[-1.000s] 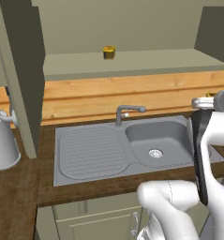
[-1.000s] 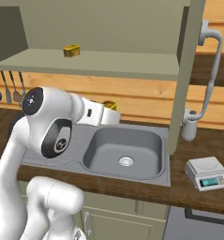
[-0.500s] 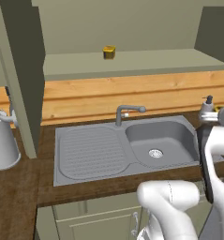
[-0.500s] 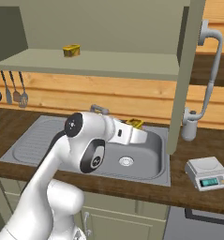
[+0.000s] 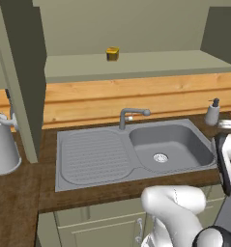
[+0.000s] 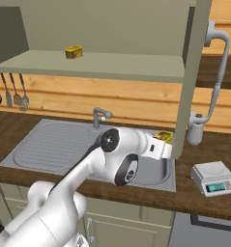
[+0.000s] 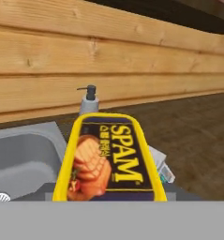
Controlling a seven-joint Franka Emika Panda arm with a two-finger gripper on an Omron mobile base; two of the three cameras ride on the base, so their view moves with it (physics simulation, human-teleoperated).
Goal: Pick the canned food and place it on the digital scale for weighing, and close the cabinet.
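Observation:
My gripper (image 6: 164,142) is shut on the canned food (image 6: 164,137), a yellow can with a dark label, and holds it above the sink's right end. In the hand view the canned food (image 7: 108,161) lies lengthwise in front of the camera and hides the fingertips. The digital scale (image 6: 213,177) sits on the dark counter to the right of the can and lower; a corner of the digital scale (image 7: 161,167) peeks out beside the can. The cabinet (image 6: 97,63) stands open, its door (image 6: 190,72) hanging just right of the can.
A similar yellow can (image 6: 73,51) stands on the cabinet shelf, also (image 5: 112,53). A grey soap pump (image 7: 89,101) stands to the right of the sink (image 5: 136,149), whose faucet (image 5: 129,116) rises at the back. Utensils (image 6: 13,94) hang at the left wall.
The arm has swung to the right with the can in its grip, from over the sink's left part to its right end, nearer the scale.

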